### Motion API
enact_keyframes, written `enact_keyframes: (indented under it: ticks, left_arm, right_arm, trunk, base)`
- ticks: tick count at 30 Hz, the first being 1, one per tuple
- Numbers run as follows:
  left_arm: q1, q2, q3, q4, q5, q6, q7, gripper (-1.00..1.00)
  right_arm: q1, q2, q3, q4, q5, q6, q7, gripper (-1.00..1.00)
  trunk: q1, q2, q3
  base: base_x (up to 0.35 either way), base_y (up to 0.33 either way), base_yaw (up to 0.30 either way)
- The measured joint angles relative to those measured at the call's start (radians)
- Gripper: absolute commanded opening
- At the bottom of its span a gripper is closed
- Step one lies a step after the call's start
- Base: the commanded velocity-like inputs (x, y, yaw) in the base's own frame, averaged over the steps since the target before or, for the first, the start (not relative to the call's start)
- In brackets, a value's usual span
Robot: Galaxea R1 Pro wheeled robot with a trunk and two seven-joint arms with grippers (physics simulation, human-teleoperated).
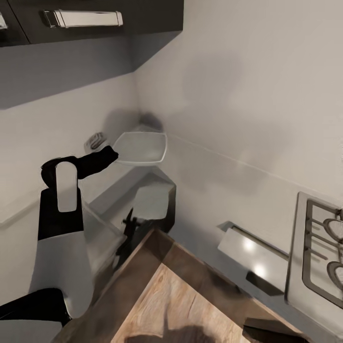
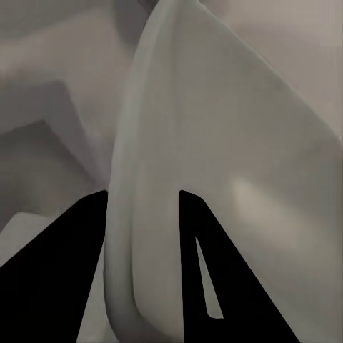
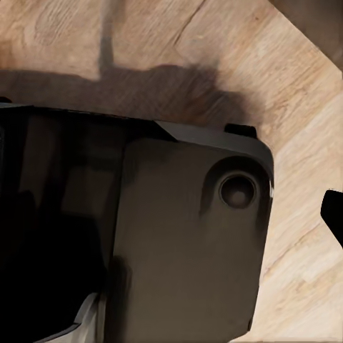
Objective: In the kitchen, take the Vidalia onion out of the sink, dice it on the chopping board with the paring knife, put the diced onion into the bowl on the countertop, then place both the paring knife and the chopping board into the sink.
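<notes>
I'm looking from the head camera into a corner of the kitchen. My left arm, glossy white shell with black joints, reaches up and forward, and its black left gripper (image 1: 108, 155) meets the near rim of the shallow white rounded-square bowl (image 1: 143, 147), glossy and smooth, which sits up in the air against the pale walls, above the smooth grey reflective countertop (image 1: 209, 200). A soft pale reflection of the bowl shows on the counter below it. In the left wrist view the left gripper (image 2: 143, 257) has its two black wedge fingers (image 2: 64, 271) on either side of the bowl's (image 2: 229, 157) thick rounded rim, pinching it; the bowl stands edge-on and tilted in that picture.

Top left, dark wall cabinets (image 1: 95, 19) with a brushed metal bar handle (image 1: 83, 18). Beside the left gripper, a small grey part of my hand. Far right, a steel hob (image 1: 317, 252) with dark wire grates. On the countertop, left of the hob, a pale reflection with bright highlights (image 1: 252, 252). Warm wood-grain plank floor (image 1: 181, 305) at the bottom.

Right wrist view: matte dark robot base panel (image 3: 179, 243) with a round recessed knob, over the wood floor (image 3: 300, 93). A black tip of the right gripper (image 3: 334, 213) shows at the edge; I cannot tell whether it is spread or pressed together.
</notes>
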Motion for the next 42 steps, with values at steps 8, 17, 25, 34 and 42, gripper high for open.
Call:
enact_keyframes:
  ticks: [8, 17, 25, 34, 42]
  left_arm:
    - [0.027, 0.005, 0.000, 0.001, 0.002, -0.001, 0.000, -1.00]
    - [0.031, 0.004, -0.001, 0.001, 0.001, -0.001, 0.000, -1.00]
    - [0.031, 0.002, -0.004, 0.000, 0.000, -0.001, 0.000, -1.00]
    - [0.031, 0.003, -0.003, 0.000, 0.001, 0.000, 0.000, -1.00]
    - [0.031, 0.003, -0.003, 0.000, 0.002, 0.000, 0.000, -1.00]
  right_arm:
    - [0.000, 0.000, 0.000, 0.000, 0.000, -0.003, 0.000, 1.00]
    - [0.000, 0.000, 0.001, 0.000, 0.000, -0.004, -0.001, 1.00]
    - [0.000, 0.000, 0.002, 0.000, 0.001, -0.004, -0.001, 1.00]
    - [0.000, 0.001, 0.002, 0.000, 0.001, -0.004, -0.001, 1.00]
    - [0.000, 0.002, 0.002, 0.000, 0.001, -0.004, -0.001, 1.00]
  trunk:
    - [0.000, 0.000, 0.000]
    - [0.000, 0.000, -0.007]
    - [0.000, 0.000, -0.016]
    - [0.000, 0.000, -0.026]
    - [0.000, 0.000, -0.035]
  base:
    - [-0.339, 0.000, 0.038]
    - [-0.341, 0.000, 0.226]
    - [-0.341, 0.000, 0.233]
    - [-0.341, 0.000, 0.212]
    - [-0.341, 0.000, 0.207]
